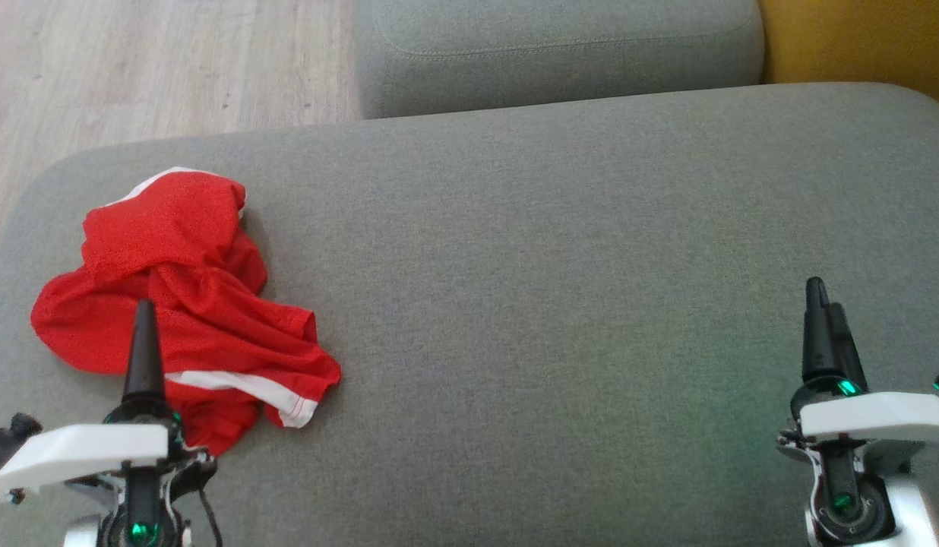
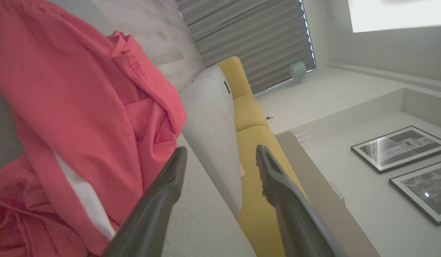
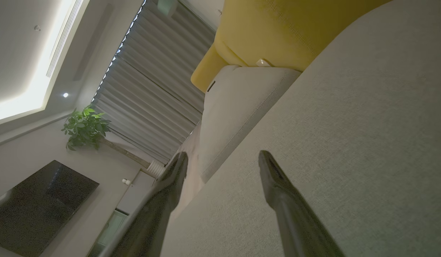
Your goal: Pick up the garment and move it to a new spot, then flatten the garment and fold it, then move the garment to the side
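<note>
Grey cushion (image 1: pixel 561 266), red garment (image 1: pixel 188 296) beside left end effector (image 2: pixel 221 150)

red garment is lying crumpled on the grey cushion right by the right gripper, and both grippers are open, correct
Not quite. In the head view the red garment lies crumpled on the grey cushion by the left gripper, not the right gripper, which sits far across the cushion from it. Both grippers are open, as you said.
</note>
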### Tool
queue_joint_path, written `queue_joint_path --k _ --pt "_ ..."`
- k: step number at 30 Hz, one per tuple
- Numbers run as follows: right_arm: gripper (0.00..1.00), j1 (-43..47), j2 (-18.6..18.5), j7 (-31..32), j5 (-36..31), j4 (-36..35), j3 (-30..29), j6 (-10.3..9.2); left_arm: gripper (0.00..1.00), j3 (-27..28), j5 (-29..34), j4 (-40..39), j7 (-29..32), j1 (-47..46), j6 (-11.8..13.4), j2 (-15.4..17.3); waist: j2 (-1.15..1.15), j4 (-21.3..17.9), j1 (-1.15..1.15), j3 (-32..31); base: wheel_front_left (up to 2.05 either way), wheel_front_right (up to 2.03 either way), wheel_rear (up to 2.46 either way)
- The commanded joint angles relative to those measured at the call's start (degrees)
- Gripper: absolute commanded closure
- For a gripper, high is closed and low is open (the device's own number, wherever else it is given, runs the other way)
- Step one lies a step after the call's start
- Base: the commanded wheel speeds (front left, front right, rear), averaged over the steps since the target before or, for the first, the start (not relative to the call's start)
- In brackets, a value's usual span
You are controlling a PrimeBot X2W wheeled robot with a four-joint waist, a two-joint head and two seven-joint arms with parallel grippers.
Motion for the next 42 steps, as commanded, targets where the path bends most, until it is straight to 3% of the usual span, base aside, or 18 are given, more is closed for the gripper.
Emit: queue_joint_path --k 1,26,42 --pt "0.00 -3.2 -0.3 -0.8 -2.5 -2.8 0.8 -0.02 0.00 0.3 1.9 -3.1 -0.6 -3.1 0.3 0.7 0.00 0.0 0.00 0.1 0.00 0.00 0.00" --pt "0.00 -3.8 -0.4 -5.2 -27.2 -2.6 4.8 -0.02 0.00 -8.7 31.6 -8.3 -4.9 -1.8 4.2 1.4 0.00 -0.2 0.00 0.4 0.00 0.00 0.00" --pt "0.00 -4.2 -0.4 -7.7 -39.8 -2.7 6.4 -0.03 0.00 -17.9 44.7 -8.4 -7.4 -2.6 11.8 6.9 0.00 0.0 0.00 0.7 0.00 0.00 0.00"
